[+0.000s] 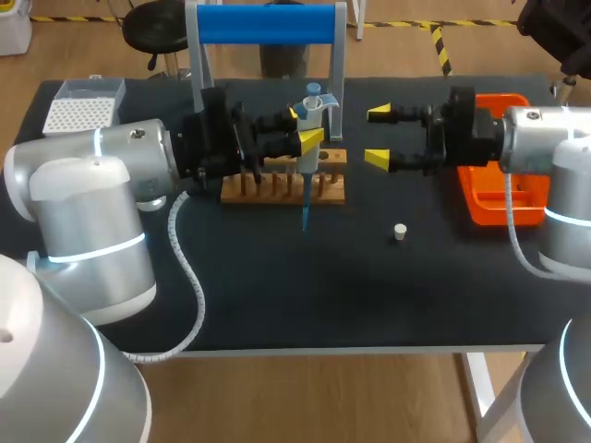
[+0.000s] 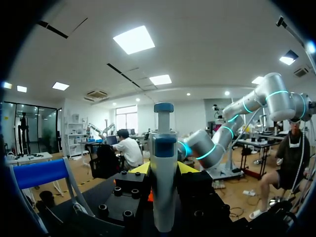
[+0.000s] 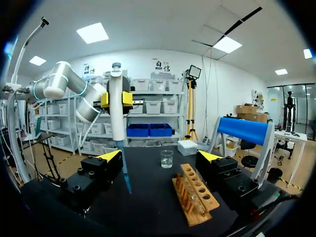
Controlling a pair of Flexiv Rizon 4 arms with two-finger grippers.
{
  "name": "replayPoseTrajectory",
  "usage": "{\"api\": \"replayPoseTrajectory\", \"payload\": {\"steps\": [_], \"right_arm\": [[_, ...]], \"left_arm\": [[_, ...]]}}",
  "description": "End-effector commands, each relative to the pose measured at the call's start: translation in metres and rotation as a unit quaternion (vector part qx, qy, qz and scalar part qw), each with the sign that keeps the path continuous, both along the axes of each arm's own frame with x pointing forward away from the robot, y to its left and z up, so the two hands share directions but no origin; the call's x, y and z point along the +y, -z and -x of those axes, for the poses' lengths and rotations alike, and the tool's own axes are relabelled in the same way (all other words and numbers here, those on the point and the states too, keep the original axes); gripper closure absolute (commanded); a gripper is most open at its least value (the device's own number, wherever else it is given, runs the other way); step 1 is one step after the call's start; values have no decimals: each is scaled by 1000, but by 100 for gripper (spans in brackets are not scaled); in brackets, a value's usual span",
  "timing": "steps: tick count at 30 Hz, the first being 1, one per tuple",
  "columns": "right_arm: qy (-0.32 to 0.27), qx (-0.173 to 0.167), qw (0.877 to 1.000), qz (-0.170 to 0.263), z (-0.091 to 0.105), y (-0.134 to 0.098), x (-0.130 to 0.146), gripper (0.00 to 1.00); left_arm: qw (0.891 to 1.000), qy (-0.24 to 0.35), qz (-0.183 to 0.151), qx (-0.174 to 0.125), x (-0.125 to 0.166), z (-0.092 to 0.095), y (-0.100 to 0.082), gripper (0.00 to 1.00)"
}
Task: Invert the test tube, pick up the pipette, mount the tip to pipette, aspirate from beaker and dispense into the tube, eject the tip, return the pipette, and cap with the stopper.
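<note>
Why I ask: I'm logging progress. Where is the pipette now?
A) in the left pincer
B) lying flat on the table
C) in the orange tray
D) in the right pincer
A: the left pincer is shut on the pipette, holding it upright above the wooden rack, while the right pincer stands open and empty.

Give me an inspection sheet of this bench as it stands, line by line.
Surface: black table, no spill seen.
Job's things: pipette with blue tip, upright beside the wooden rack; beaker past the rack; white stopper lying alone on the table; tip box at the far left corner.
Clutter: orange tray at the right; stand with blue bar at the back.
Grippers: left gripper shut on the pipette; right gripper open, empty.
Cables: coiled white hose trailing onto the table at left; white cable looped beside the orange tray.
Surroundings: nothing seen reaching over the table.
</note>
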State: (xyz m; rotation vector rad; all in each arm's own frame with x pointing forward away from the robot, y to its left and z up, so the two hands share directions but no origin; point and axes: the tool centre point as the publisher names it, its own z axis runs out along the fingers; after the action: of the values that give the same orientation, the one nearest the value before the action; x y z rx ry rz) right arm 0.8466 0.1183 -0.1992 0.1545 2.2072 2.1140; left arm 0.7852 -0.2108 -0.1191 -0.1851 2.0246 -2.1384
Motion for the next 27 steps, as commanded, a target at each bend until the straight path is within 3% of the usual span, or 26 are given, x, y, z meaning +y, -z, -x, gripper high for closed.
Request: {"api": "replayPoseTrajectory", "payload": {"steps": [1, 27], "right_arm": [[-1, 4, 1000, -4, 14, 1, 4, 0], [-72, -12, 997, -40, 53, -24, 47, 0]], "left_arm": [[1000, -3, 2, -1, -2, 1, 1, 100], [1000, -3, 2, -1, -2, 1, 1, 100]]}}
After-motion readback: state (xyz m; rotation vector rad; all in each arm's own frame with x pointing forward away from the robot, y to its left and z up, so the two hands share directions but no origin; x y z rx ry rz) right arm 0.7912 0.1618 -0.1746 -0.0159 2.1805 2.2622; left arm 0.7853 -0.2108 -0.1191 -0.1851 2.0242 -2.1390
